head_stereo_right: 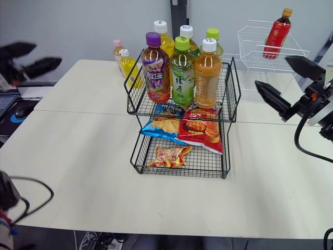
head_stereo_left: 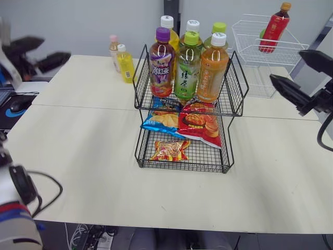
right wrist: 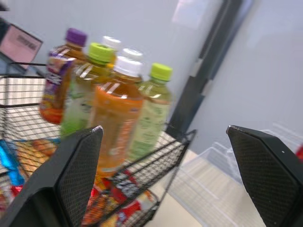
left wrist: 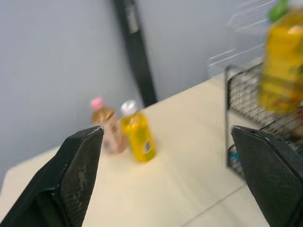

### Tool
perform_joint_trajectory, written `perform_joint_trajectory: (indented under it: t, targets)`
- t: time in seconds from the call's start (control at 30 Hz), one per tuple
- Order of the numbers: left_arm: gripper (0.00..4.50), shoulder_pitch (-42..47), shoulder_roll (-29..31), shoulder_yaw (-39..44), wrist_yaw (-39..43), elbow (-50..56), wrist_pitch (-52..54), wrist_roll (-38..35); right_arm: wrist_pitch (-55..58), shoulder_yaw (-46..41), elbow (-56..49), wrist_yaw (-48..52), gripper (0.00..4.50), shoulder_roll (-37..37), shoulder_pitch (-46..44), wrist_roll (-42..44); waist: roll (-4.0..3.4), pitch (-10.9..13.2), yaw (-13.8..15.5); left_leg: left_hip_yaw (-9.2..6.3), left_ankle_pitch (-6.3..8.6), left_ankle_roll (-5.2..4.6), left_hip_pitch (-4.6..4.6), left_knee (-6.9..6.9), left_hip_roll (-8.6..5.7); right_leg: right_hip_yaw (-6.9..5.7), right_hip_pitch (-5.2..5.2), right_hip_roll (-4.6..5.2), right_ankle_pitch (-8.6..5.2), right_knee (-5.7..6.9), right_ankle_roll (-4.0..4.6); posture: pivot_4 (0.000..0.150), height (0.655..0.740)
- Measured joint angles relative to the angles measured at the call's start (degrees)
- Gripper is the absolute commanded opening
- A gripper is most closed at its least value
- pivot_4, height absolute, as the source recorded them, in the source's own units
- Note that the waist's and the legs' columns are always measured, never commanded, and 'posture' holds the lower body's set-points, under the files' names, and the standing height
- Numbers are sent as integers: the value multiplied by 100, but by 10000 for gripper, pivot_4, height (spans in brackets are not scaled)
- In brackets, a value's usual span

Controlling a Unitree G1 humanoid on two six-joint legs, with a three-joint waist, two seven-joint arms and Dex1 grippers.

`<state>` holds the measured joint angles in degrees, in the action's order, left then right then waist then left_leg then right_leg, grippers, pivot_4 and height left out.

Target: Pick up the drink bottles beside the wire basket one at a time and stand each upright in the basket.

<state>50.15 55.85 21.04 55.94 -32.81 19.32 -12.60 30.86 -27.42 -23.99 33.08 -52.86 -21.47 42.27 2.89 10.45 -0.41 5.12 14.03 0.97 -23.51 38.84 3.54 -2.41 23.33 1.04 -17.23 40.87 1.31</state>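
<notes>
Beside the wire basket [head_stereo_left: 208, 156], the yellow bottle [head_stereo_left: 126, 65] looks full, rigid and slick, best grasped mid-body; left gripper [head_stereo_left: 57, 47] and right gripper [head_stereo_left: 286, 65] both gape wide.

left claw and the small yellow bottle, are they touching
Apart. Left eye view: the open left claw hangs off to the side, bare table between it and the small yellow bottle.

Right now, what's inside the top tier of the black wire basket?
Six upright bottles: purple-capped bottle, green-capped bottle and white-capped bottle in front; three back bottles behind, mostly covered, showing little beyond caps.
</notes>
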Motion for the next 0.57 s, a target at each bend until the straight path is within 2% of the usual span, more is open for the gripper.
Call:
perform_joint_trajectory:
  t: [0.13, 0.27, 0.43, 0.57]
  targets:
    - [44616, -1542, -961, 328, -1241, 595, -528, 92, -1289, 544, 1185, 33, 45000, 564, -8, -1192, 13, -8, 14, 3, 0, 0, 8, 1, 1, 2, -9, 2, 2, -1, -2, 1500, 7400]
    - [44616, -2720, -1823, 292, -2258, 1285, -1001, 360, -2960, 980, 2950, -329, 45000, 1281, 203, -2491, 19, -10, 35, 5, -2, 4, 5, -2, 0, 4, -6, 3, 4, -2, -2, 1500, 7400]
    - [44616, -3156, -2427, 298, -2967, 1933, -1360, 372, -4071, 1282, 4233, -711, 45000, 1949, 503, -3227, 5, -12, 26, 14, -8, 15, 10, -7, 0, 10, -5, 4, 6, 2, 1, 1500, 7400]
    - [44616, -3251, -2591, 229, -3070, 2034, -1361, 299, -4386, 1298, 4738, -1013, 45000, 2227, 450, -3401, 1, -14, -23, 24, -8, 15, 27, -12, 2, 17, -11, 2, 7, 7, 3, 1500, 7400]
